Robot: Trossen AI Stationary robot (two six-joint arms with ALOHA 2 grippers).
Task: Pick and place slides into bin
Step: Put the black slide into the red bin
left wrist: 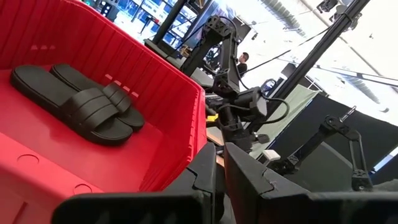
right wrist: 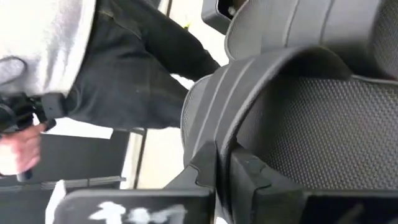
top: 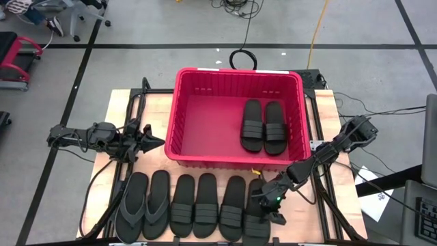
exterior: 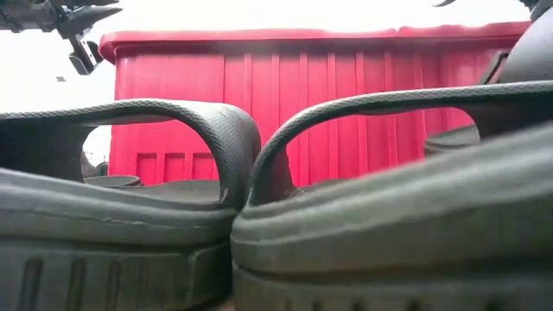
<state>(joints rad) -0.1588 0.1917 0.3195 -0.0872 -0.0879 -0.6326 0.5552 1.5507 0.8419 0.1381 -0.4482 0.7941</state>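
The rightmost slide (top: 256,217) lies at the end of the row on the table, in front of the bin (top: 179,113). Your right gripper (top: 270,206) sits on it, fingers pinched on its band. The pinch looks thin, so the slide may slip or swing when you lift. Left gripper (top: 151,143) waits closed, empty, beside the bin.

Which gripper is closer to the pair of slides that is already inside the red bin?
The right gripper. The left gripper hangs outside the bin's left wall; the right gripper, shut on a slide in the table row, sits outside its front wall. The pair of slides lies between.
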